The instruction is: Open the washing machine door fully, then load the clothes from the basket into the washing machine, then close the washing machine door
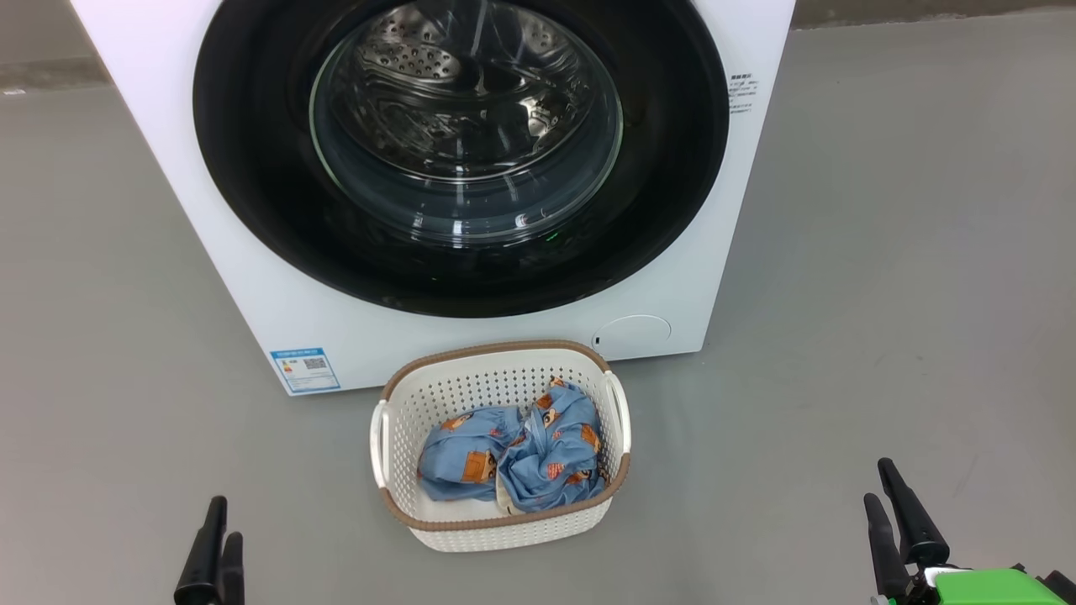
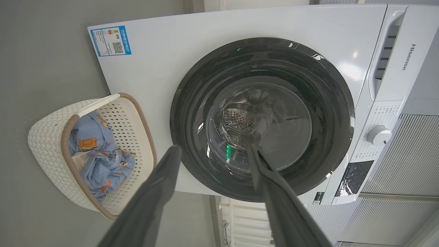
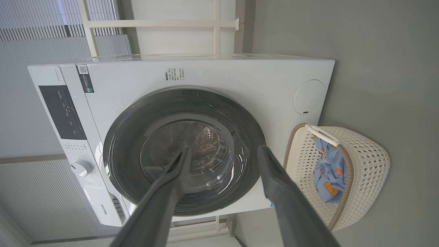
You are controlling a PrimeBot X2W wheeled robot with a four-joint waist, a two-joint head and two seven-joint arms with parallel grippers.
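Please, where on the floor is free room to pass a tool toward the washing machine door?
Grey floor is bare left of the basket, ahead of the left tool, and right of it, ahead of the right tool. Crowded: the basket, holding clothes, sits close before the washing machine.

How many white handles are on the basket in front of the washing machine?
2. The left handle is on the basket's left side, the right handle on its right. None seems hidden.
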